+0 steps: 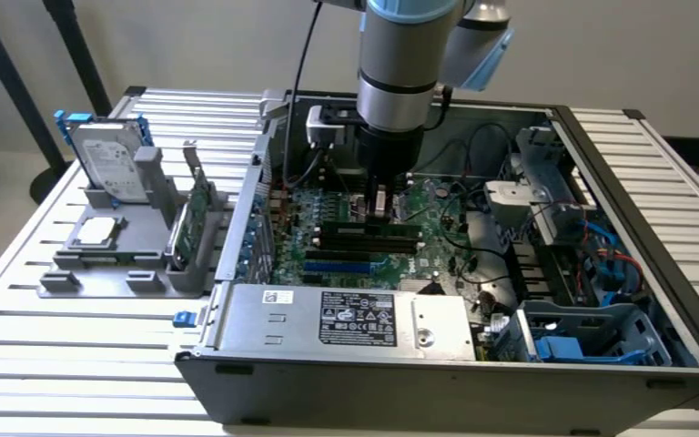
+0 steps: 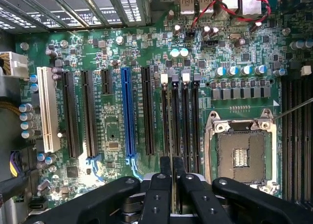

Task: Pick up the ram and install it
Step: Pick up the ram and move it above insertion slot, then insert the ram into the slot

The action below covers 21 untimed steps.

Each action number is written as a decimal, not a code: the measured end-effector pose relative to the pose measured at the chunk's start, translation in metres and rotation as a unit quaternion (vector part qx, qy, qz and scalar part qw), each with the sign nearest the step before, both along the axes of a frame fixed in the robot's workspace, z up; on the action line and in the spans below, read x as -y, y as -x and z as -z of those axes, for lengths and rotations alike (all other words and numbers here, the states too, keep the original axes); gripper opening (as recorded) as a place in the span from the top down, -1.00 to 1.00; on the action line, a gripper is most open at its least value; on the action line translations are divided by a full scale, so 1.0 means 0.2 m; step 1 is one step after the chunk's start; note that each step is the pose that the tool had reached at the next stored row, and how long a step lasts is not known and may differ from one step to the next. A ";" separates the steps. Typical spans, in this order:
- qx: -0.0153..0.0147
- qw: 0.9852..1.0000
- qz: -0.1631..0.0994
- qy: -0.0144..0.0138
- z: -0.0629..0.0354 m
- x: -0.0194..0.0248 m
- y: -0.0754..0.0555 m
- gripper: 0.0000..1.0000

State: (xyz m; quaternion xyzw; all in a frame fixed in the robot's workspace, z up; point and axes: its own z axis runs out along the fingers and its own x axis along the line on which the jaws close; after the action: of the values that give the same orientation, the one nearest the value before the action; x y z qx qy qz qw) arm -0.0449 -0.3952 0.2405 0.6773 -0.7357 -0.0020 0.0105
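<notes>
exterior view: the black two-fingered gripper (image 1: 380,208) is lowered into the open grey computer case (image 1: 471,364), above the green motherboard (image 1: 362,250), seemingly for insertion. wrist view: the narrowed fingers (image 2: 161,185) are closed edge-on around the thin dark-green ram (image 2: 174,180), over the black memory slots (image 2: 181,116).

Open PC case (image 1: 641,137) on table (image 1: 70,346), w/ motherboard (image 2: 112,53), CPU socket (image 2: 240,153); hard drive (image 1: 109,162) beside.

Ext cam high, oblique; wrist cam near, straight down; both see motherboard (image 1: 362,241).
</notes>
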 end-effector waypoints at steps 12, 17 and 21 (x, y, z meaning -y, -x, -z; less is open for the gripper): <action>0.000 1.000 0.000 0.000 0.004 0.000 0.00 0.73; -0.002 1.000 -0.001 0.001 0.010 0.000 0.00 0.73; -0.005 1.000 -0.001 0.002 0.013 0.000 0.00 0.73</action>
State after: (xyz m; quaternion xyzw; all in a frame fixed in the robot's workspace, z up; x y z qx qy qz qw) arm -0.0450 -0.3952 0.2378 0.6782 -0.7347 -0.0038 0.0158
